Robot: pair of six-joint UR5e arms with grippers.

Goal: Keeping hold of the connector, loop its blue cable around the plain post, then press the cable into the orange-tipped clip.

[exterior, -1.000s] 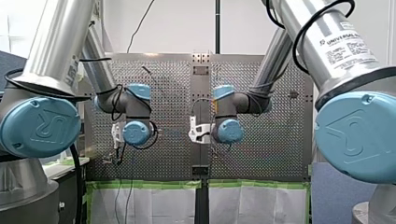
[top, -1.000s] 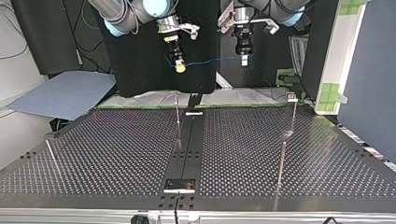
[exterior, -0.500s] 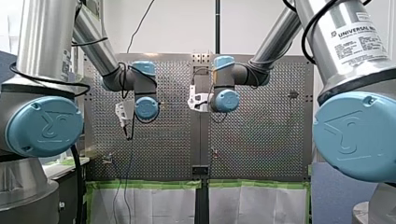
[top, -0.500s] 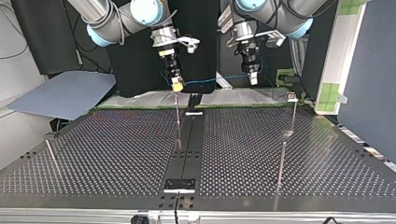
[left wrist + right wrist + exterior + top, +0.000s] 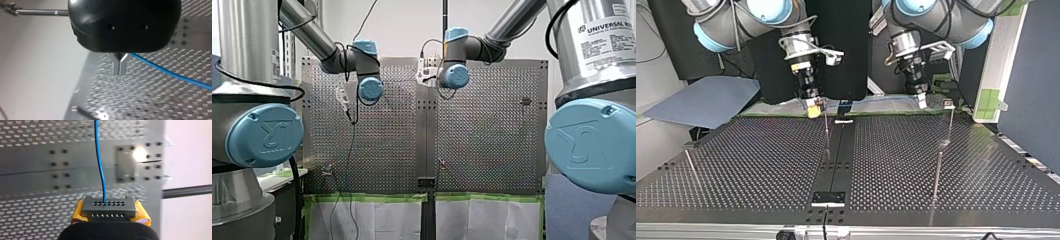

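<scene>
1. The connector [image 5: 105,206] is pinched between the yellow pads [image 5: 141,214] of the right pincer [image 5: 812,110]. It is held above the tabletop [image 5: 761,160] at its arm-side edge, close to the centre seam.
2. The blue cable [image 5: 99,162] leaves the connector straight ahead. Further along, it is clamped by the metal fingers [image 5: 117,67] of the left pincer [image 5: 921,101], which are pressed together on it.
3. The cable's long axis is judged to run along the arm-side edge, from one pincer to the other.
4. A thin post [image 5: 826,131] stands just beside the right pincer. Its tip looks reddish in the front view, so it is taken for the clip, though not with certainty.
5. A second post [image 5: 937,175] stands further out, on the left pincer's side. If that is the plain one, the cable must be carried away from the arm-side edge.
</scene>
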